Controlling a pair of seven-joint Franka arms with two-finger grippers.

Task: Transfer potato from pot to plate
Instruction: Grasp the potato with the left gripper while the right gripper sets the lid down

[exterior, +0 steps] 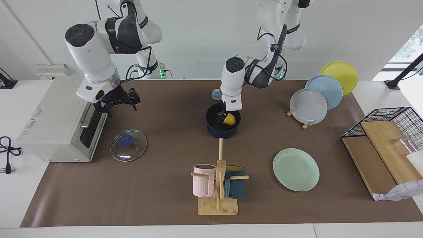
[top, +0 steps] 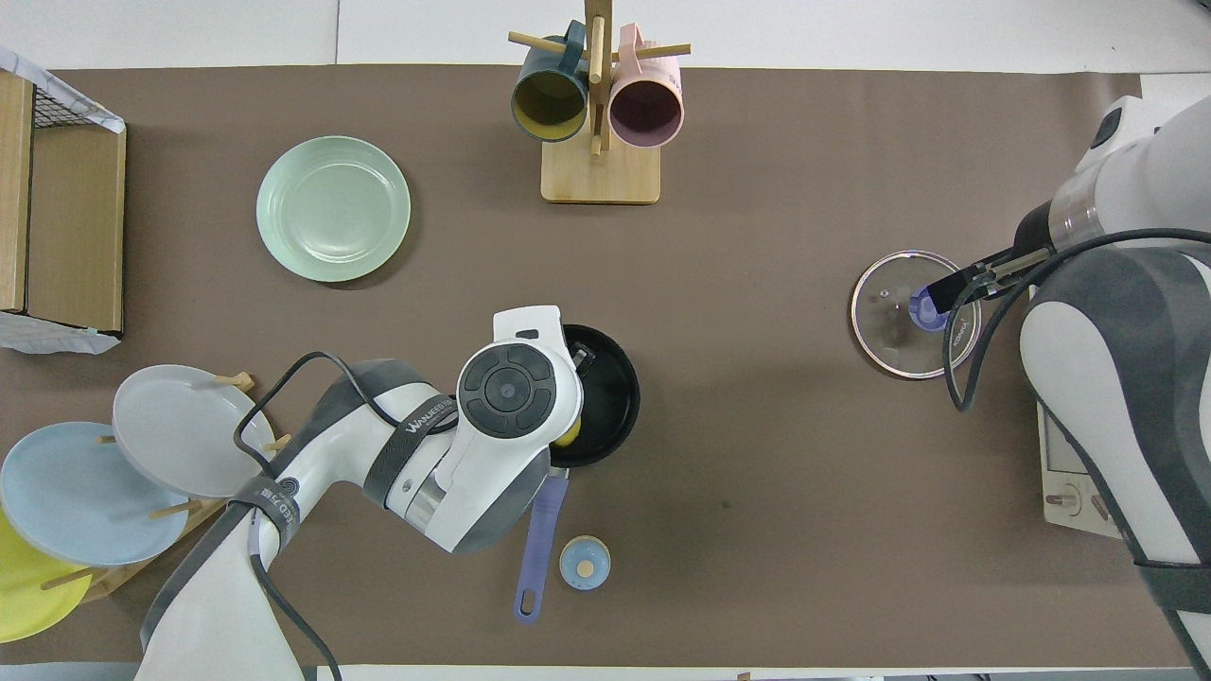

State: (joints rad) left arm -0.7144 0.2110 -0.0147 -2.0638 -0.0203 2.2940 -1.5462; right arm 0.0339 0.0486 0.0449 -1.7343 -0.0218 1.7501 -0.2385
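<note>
Yellow potato is seen inside the navy pot at mid-table, with the left gripper lowered into the pot at the potato; whether it grips it cannot be told. Mint-green plate is set farther from the robots than the pot, toward the left arm's end. The right gripper is moving above the table near the glass lid, its fingers spread.

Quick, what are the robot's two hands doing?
Left gripper: down in the pot, at the potato; grip cannot be told.
Right gripper: open, empty, moving.
</note>
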